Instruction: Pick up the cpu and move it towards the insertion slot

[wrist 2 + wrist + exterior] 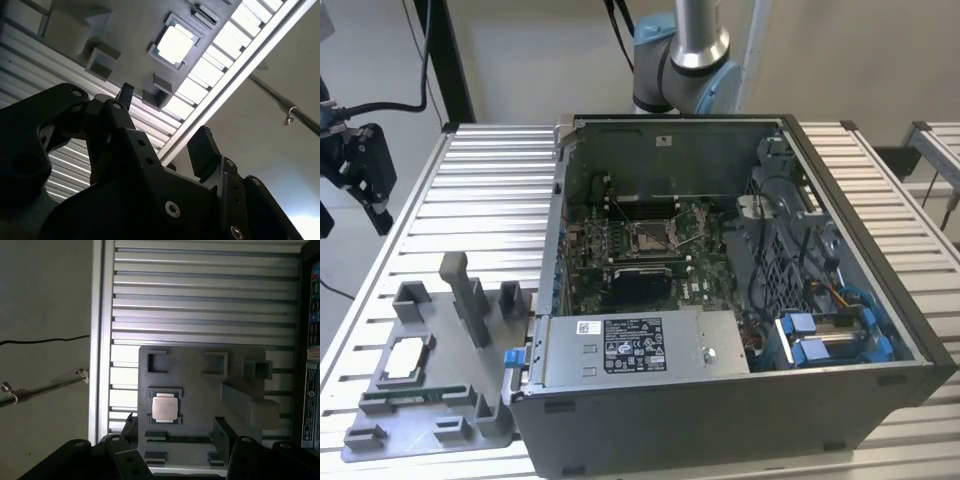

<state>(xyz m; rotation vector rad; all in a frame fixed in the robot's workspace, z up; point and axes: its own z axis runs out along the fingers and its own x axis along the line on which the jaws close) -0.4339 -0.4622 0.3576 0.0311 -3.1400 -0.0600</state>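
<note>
Slatted tabletop (490,200) carries a grey fixture (450,400), lower left in the exterior view, where the cpu (405,358) lies unlifted. Fingers (200,150) are spread and empty. The insertion slot (650,237) sits at frame centre, well apart; pick-up and transfer remain.

- probably a robotics lab or test workshop.
- an industrial robot arm (685,55) stands behind a ribbed aluminium table (490,190).
- an open computer case (720,420) lies on it, beside a grey fixture tray (448,350).
- bare floor (45,290), black frame post (448,60), loose cable (45,341).
</note>
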